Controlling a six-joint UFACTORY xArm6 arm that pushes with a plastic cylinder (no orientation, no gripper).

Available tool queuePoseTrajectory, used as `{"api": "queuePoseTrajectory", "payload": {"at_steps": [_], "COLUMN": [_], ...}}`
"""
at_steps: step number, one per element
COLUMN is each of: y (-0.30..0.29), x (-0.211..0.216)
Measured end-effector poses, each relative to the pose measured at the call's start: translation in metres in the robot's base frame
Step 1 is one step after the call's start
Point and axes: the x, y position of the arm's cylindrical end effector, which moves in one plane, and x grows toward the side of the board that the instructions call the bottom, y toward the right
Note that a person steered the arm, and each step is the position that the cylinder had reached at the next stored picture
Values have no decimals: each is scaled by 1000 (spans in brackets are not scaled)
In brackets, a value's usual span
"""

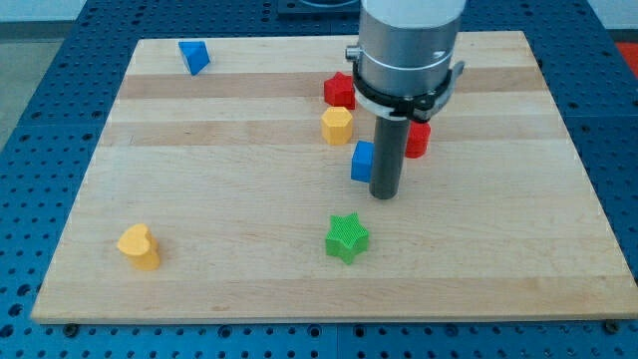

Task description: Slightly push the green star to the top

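The green star [346, 237] lies on the wooden board [249, 269], a little below the middle. My tip [385, 194] is above the star and slightly to its right, apart from it. The rod stands just right of a blue block [362, 161], close to it or touching; I cannot tell which.
A yellow block [337, 126] and a red block [339, 90] lie above the blue one. Another red block [418, 140] is partly hidden behind the rod. A blue triangular block [194, 56] is at the top left. A yellow heart [139, 246] is at the bottom left.
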Motion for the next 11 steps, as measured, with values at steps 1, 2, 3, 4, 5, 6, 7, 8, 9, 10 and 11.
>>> {"api": "queuePoseTrajectory", "payload": {"at_steps": [1,2,3,4,5,6,7,8,9,10,11], "y": [10,42,47,32,-7,-39,-48,-48,-48,-31,-22], "x": [7,34,75,103,108,107,102,95,91,91,90]}}
